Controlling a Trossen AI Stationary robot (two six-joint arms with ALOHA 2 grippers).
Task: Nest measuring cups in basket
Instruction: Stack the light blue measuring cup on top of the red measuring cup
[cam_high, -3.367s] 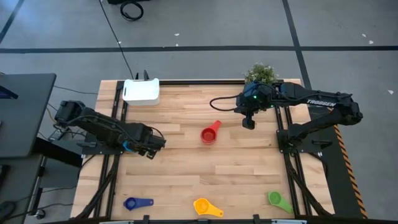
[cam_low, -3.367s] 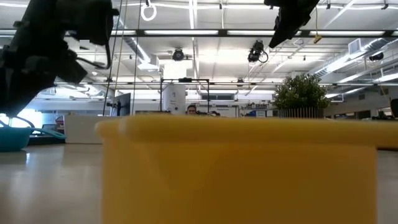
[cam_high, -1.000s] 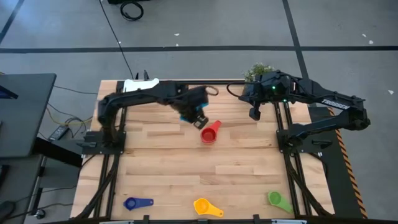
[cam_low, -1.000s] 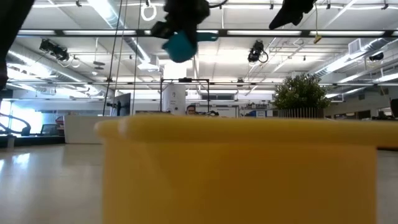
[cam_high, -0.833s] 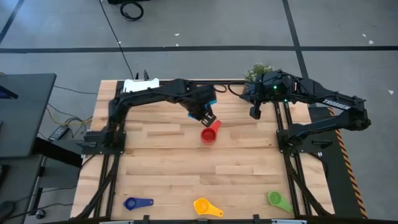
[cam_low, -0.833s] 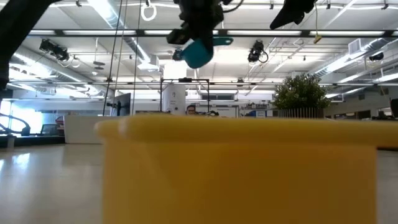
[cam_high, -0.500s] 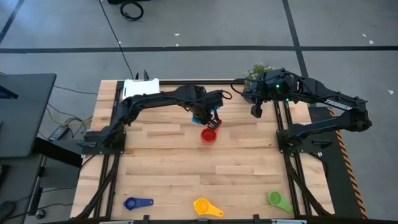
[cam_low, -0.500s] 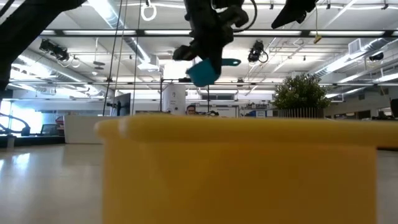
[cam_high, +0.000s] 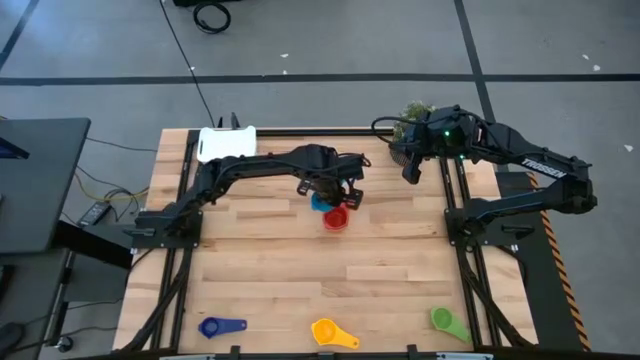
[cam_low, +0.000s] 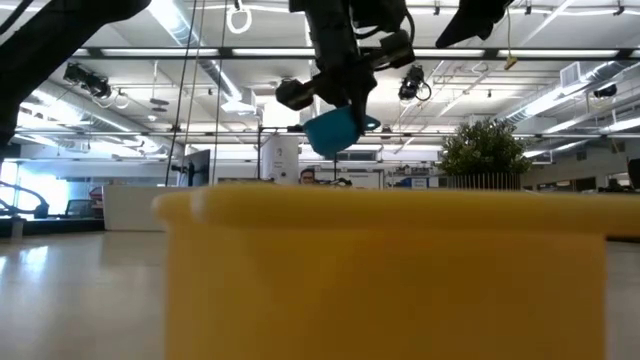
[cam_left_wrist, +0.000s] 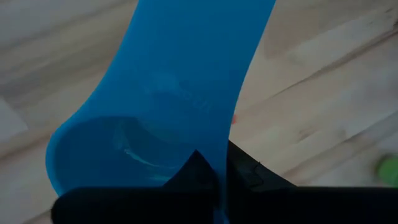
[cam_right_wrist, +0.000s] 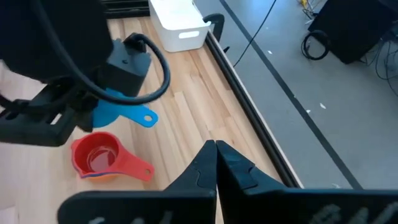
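Light blue cup (cam_high: 320, 203) held above red cup (cam_high: 336, 218) mid-table; dark blue (cam_high: 221, 326), yellow (cam_high: 332, 333), green (cam_high: 447, 321) cups along near edge; white basket (cam_high: 227, 146) far left.

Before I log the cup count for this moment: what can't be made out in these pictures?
- High view: the left gripper covers most of the light blue cup.
- Low view: the yellow cup close to the lens blocks the table behind it, red cup included.
- Right wrist view: an orange edge under the red cup; what it belongs to is hidden.
- Basket: contents too small to tell.
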